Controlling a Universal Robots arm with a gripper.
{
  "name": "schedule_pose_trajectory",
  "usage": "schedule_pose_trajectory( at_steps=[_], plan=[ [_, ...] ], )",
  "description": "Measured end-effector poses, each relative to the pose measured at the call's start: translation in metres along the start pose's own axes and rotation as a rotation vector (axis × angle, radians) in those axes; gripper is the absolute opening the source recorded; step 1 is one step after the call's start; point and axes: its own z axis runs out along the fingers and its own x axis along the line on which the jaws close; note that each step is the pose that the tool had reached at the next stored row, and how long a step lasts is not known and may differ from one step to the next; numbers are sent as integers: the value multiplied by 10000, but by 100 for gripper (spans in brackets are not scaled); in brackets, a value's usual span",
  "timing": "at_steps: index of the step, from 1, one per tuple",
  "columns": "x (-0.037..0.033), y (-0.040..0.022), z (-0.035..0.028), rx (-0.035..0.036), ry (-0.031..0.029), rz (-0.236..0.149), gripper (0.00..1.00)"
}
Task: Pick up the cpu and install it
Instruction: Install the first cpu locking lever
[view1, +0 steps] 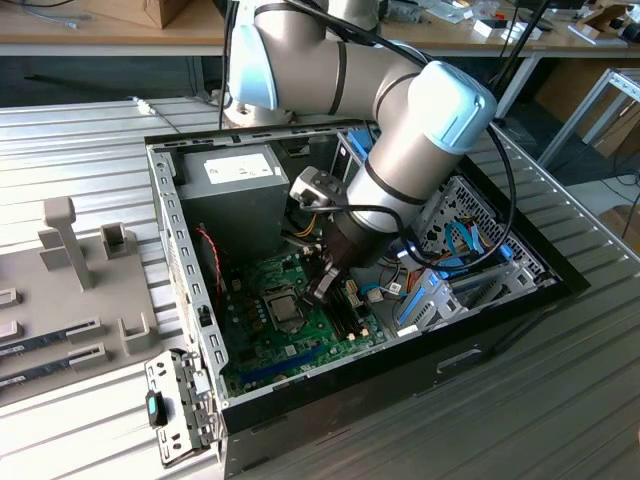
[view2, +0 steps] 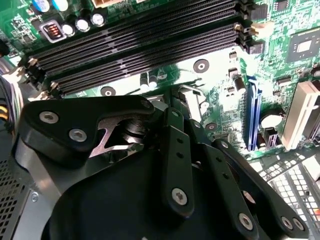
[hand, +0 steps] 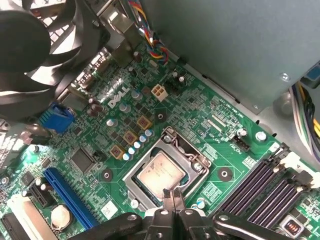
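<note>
One robot arm reaches down into an open computer case (view1: 185, 255) lying on a ribbed metal table (view1: 560, 400) in the exterior view. Its gripper (view1: 322, 287) hangs low over the green board (view1: 300, 330), just beside the metal socket (view1: 285, 312) near the board's middle. A grey power box (view1: 232, 195) fills the case's far corner, and bundled cables (view1: 470, 245) crowd the side toward the exterior view's right.

In the second wrist view, the gripper's black linkages (view2: 175, 165) cover most of the picture. Beyond them run long dark memory slots (view2: 140, 45) and a slice of the socket's frame (view2: 192, 102). The fingertips are hidden here.

In the first wrist view, the cpu (hand: 161, 173) lies flat inside the socket (hand: 167, 170), its silvery top square with the frame. The fingers (hand: 170, 196) are pressed together, holding nothing, and their tips sit at the cpu's near edge, touching or almost touching the frame.

Risks, as a judgement: the closed tips stand so close that a sideways drift could nudge the cpu askew, and pressing on a skewed chip could bend the socket's contacts. Whether the frame is latched I cannot tell; if it is not, the chip could shift freely.
</note>
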Motion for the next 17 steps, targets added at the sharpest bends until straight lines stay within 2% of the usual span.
schedule_pose_trajectory(
  at_steps=[9,17],
  plan=[
    [-66,-63,65,29,25,-110,11],
    [-84,-78,71,43,34,-174,11]
  ],
)
